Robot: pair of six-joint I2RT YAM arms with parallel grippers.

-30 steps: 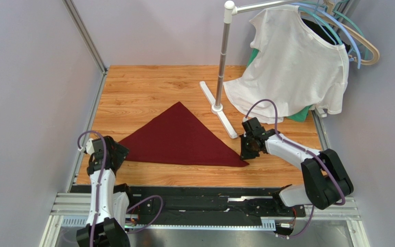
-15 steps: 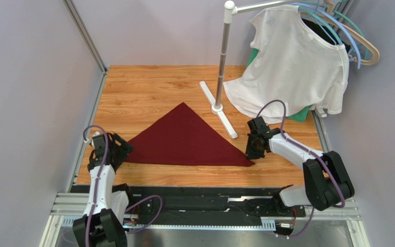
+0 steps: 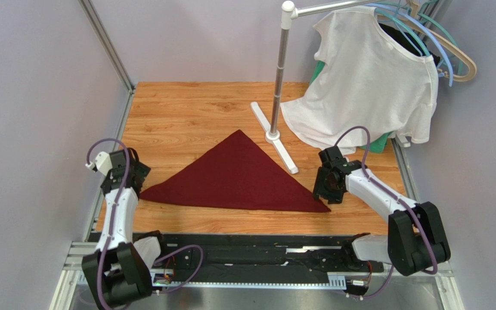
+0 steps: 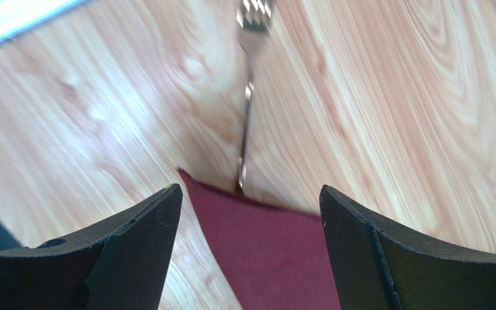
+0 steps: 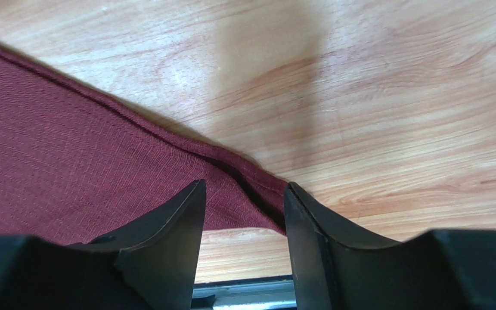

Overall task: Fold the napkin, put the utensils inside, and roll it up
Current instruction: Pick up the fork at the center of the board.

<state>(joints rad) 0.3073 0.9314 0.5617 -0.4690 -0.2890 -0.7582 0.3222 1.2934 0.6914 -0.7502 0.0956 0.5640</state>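
The dark red napkin [image 3: 234, 174] lies flat on the wooden table, folded into a triangle with its apex pointing away from me. My left gripper [image 3: 131, 177] is open just above its left corner [image 4: 267, 258], which shows between the fingers. A metal fork [image 4: 247, 97] lies on the wood beyond that corner, its handle end meeting the cloth edge. My right gripper [image 3: 327, 187] is open at the right corner [image 5: 257, 187]. The slightly bunched cloth tip lies at the fingertips and bare wood shows in the gap. The fork does not show in the top view.
A metal hanger stand [image 3: 278, 77] has its base [image 3: 274, 137] just beyond the napkin's apex. A white T-shirt [image 3: 367, 84] on coloured hangers droops at the back right over a green cloth [image 3: 378, 145]. Grey walls and metal rails border the table.
The napkin slid to the right with my right gripper, which then opened and let go of the right corner. My left gripper rose and shifted a little toward the far left, still over the left corner.
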